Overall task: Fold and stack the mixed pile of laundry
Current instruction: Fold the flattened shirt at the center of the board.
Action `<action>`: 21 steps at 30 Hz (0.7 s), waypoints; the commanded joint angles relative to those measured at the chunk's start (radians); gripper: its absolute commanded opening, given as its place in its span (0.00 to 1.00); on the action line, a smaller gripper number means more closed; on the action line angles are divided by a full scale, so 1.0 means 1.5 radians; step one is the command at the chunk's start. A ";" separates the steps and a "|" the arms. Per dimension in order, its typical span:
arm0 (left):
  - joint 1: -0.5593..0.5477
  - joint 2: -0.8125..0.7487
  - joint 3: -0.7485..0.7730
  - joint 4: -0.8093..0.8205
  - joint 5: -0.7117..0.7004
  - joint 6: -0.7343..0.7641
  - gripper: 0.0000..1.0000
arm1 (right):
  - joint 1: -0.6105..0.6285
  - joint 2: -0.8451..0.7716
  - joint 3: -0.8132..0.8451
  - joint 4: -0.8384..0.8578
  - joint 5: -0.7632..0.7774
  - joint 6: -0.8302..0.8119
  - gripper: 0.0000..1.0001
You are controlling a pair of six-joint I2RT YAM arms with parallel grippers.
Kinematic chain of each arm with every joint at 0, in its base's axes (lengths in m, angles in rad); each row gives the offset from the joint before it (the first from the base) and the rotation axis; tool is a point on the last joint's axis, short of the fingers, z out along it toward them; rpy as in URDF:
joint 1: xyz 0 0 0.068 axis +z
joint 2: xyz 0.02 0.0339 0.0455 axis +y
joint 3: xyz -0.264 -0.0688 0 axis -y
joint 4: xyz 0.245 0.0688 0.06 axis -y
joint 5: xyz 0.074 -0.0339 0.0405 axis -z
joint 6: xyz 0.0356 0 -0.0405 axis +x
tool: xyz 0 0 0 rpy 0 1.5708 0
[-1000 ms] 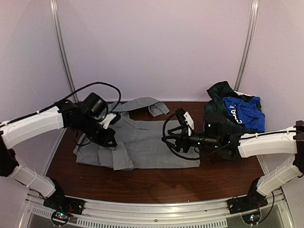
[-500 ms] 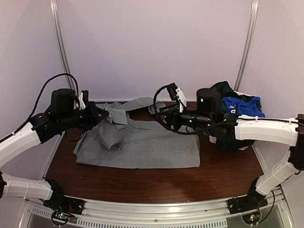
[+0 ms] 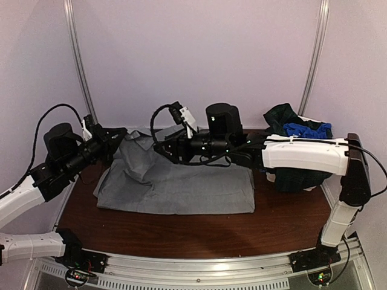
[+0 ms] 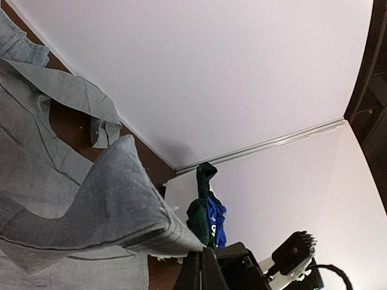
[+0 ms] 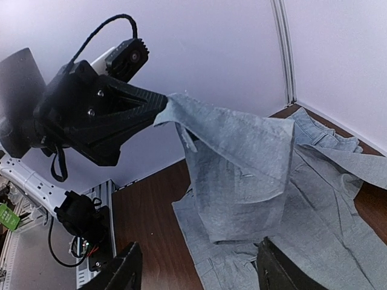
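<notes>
A grey shirt (image 3: 181, 184) lies spread on the brown table (image 3: 284, 226). My left gripper (image 3: 118, 135) is shut on the shirt's left part and holds it lifted off the table; in the left wrist view (image 4: 202, 266) the grey cloth (image 4: 115, 199) hangs from the closed fingers. My right gripper (image 3: 159, 150) hovers over the shirt's upper left, open and empty; its wide-apart fingers (image 5: 124, 272) frame the hanging fold (image 5: 242, 169) and the left gripper (image 5: 103, 118). The mixed laundry pile (image 3: 293, 151), dark plaid with a bright blue piece, sits at the back right; it also shows in the left wrist view (image 4: 208, 211).
White walls close in the back and sides, with metal posts (image 3: 78, 66) in the corners. A metal rail (image 3: 193, 269) runs along the near edge. A loose sleeve (image 4: 66, 90) trails towards the back wall. Black cables loop above both wrists.
My left gripper has lifted the shirt's left part up and back to the left. My right arm has swept left across the shirt, from beside the pile to the shirt's upper left.
</notes>
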 commanded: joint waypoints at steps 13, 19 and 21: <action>0.000 0.021 0.017 0.181 0.075 0.002 0.00 | 0.024 0.070 0.177 -0.122 0.202 -0.143 0.65; 0.000 0.027 0.017 0.203 0.093 0.005 0.00 | 0.016 0.128 0.264 -0.157 0.218 -0.165 0.67; 0.000 0.029 0.020 0.201 0.101 0.009 0.00 | 0.016 0.151 0.293 -0.171 0.205 -0.169 0.63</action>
